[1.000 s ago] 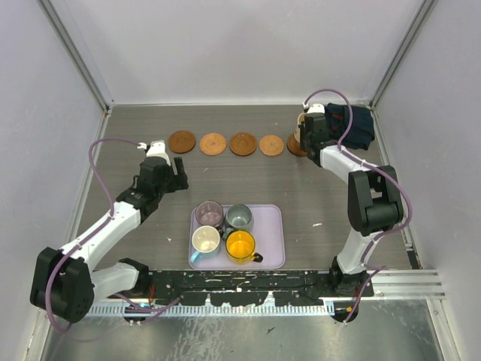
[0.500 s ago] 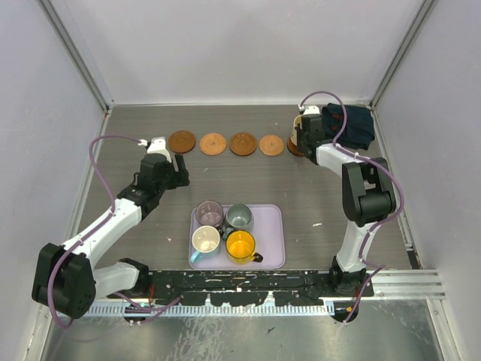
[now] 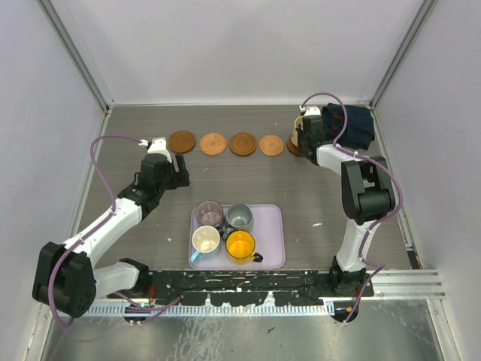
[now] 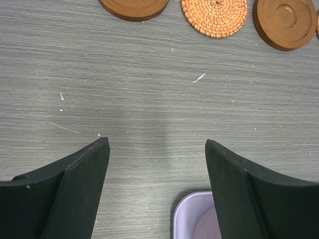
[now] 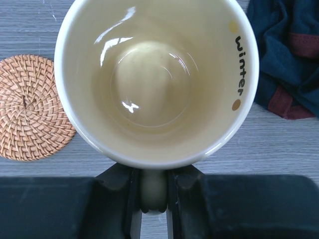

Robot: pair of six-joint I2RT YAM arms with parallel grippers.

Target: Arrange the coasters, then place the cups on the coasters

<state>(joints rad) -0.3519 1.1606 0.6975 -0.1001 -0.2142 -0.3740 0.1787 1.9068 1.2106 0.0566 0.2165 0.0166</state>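
Right wrist: found right gripper (image 5: 153, 188) pinched nearly closed on handle of upright cream mug (image 5: 154, 74), between woven coaster (image 5: 30, 114) and dark blue cloth (image 5: 289, 55) | left wrist: saw left gripper (image 4: 157, 164) spread wide, empty, above tabletop (image 4: 149, 99) | top external: noted four other mugs (image 3: 239, 218) on lavender tray (image 3: 272, 226)

Overhead view covers table (image 3: 301, 184), wrist views close, looking down, coasters (image 3: 213, 143) shared

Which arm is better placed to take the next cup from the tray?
Probably left: the left gripper is open and empty near the tray, while the right gripper is shut on the cream cup.
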